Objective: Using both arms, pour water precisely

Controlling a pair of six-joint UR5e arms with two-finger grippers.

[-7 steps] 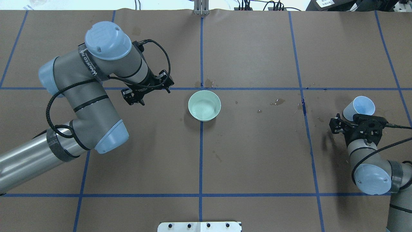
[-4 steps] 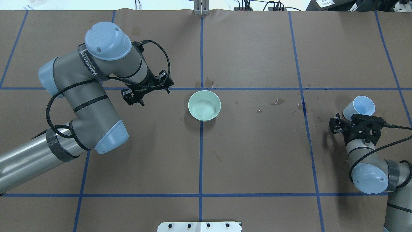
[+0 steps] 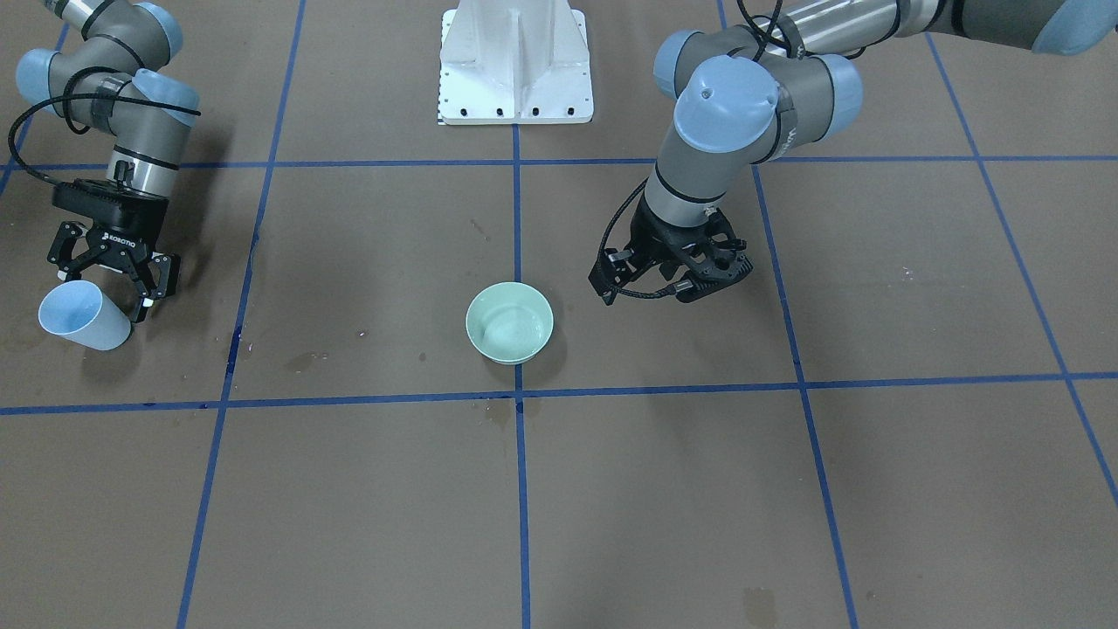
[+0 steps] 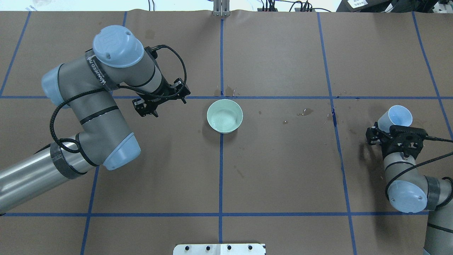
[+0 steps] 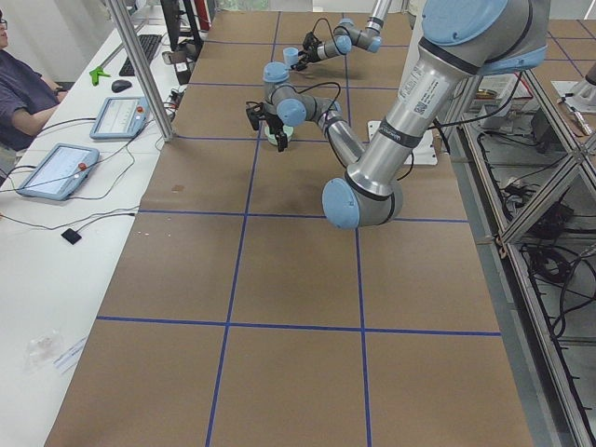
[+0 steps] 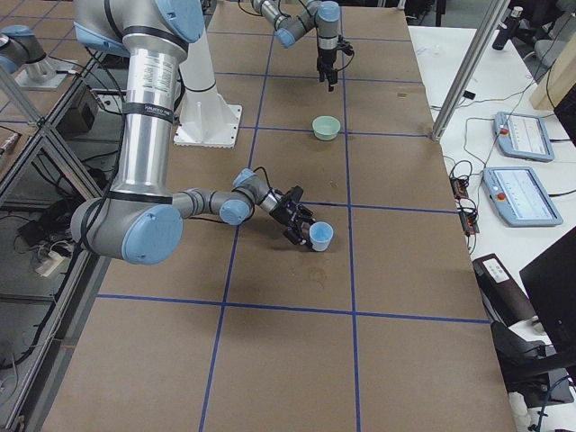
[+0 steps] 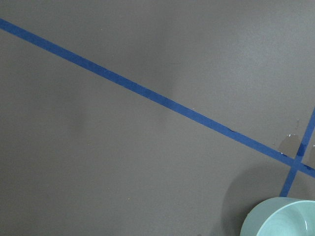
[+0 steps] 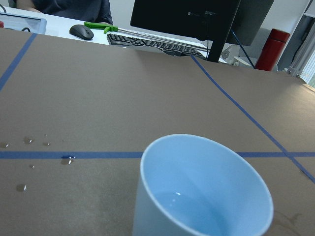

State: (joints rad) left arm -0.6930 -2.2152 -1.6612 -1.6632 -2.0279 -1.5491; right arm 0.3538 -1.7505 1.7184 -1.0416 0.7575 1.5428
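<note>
A pale blue cup [image 3: 83, 318] stands upright at the table's right end, with a little water [image 8: 189, 212] showing as a faint sheen at its bottom. My right gripper [image 3: 103, 293] is open, its fingertips on either side of the cup's near wall, not closed on it. From overhead the cup [image 4: 396, 118] stands just beyond the right gripper [image 4: 388, 134]. A mint green bowl [image 4: 224, 115] with rippling water sits at the table's centre. My left gripper [image 3: 690, 278] hangs over bare table beside the bowl, empty. Its jaws stand wide open.
Dark wet stains [image 4: 306, 112] and droplets [image 8: 66, 160] mark the brown paper between bowl and cup. The white pedestal [image 3: 515, 61] stands at the robot's side. Blue tape lines [image 4: 221, 170] grid the table. Monitors and keyboards lie beyond the far edge.
My right arm has shifted slightly at the wrist and elbow while the cup stays in place. The left arm has barely moved.
</note>
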